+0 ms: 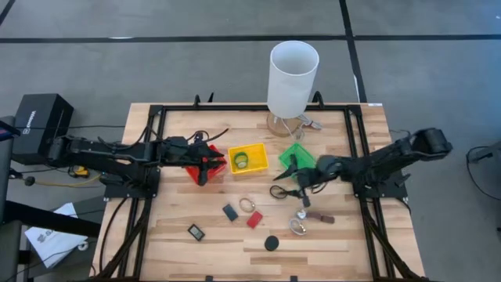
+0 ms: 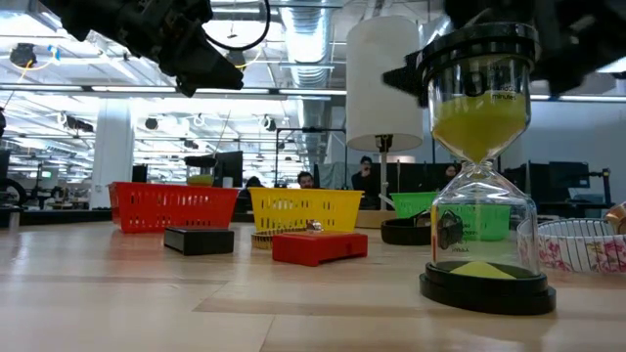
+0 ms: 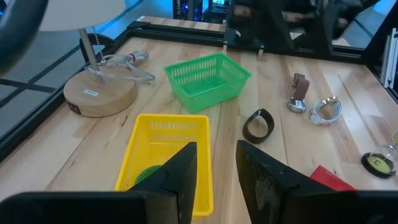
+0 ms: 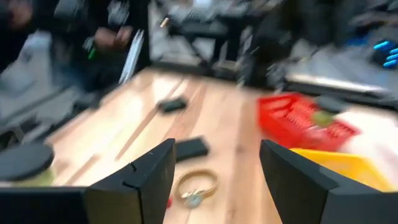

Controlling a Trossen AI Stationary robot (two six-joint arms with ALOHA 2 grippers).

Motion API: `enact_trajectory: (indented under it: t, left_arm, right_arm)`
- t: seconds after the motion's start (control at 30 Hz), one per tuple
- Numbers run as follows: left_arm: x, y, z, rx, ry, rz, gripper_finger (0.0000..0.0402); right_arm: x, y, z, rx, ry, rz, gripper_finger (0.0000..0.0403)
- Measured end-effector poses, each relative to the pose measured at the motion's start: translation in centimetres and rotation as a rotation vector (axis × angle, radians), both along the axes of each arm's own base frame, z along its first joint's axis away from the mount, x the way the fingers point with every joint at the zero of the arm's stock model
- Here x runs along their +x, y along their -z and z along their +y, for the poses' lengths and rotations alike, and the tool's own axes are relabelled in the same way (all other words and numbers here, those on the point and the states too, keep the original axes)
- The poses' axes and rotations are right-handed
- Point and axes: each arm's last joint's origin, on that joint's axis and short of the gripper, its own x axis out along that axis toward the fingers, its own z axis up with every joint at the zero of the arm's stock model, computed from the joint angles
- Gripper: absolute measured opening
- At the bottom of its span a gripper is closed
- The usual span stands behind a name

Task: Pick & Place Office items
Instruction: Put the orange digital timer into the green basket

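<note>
Right gripper (image 1: 295,174) is seen with fingers partly open, nothing between them, just beside the green basket (image 1: 298,156). Left gripper (image 1: 205,167) is held over the red basket (image 1: 205,164), next-but-one to the green basket, fingers narrowly parted, nothing seen pinched. Office items lie loose on the table (image 1: 329,251) below the green basket: black band (image 1: 279,190), gold ring (image 1: 248,204), red block (image 1: 254,219). Risk judged: a descent beside the green basket could clip its rim and shove it.
</note>
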Motion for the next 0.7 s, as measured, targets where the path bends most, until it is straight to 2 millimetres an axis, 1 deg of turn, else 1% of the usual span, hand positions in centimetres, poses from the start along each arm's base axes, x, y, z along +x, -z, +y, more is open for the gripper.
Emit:
enact_trajectory:
  t: [0.1, 0.23, 0.4, 0.53, 0.7]
  left_arm:
    - [0.0, 0.0, 0.0, 0.0, 0.0, -0.002, 0.0108]
    - [0.0, -0.1, 0.0, 0.001, 0.0, -0.008, 0.0108]
    - [0.0, -0.1, 0.0, 0.001, 0.0, -0.012, 0.0108]
    - [0.1, -0.1, 0.0, 0.001, 0.0, -0.013, 0.0108]
    - [-0.1, 0.3, 0.0, 0.0, 0.0, 0.002, 0.0108]
  right_arm:
    - [2.7, 0.0, 0.5, -0.041, -0.061, 0.13, 0.022]
    - [6.1, 0.3, 1.0, -0.126, -0.1, 0.357, 0.0212]
    - [9.5, 1.6, 1.6, -0.199, -0.199, 0.561, 0.0204]
    - [11.7, 2.7, 2.5, -0.201, -0.326, 0.636, 0.0199]
    - [13.9, 4.1, 3.8, -0.157, -0.472, 0.639, 0.0194]
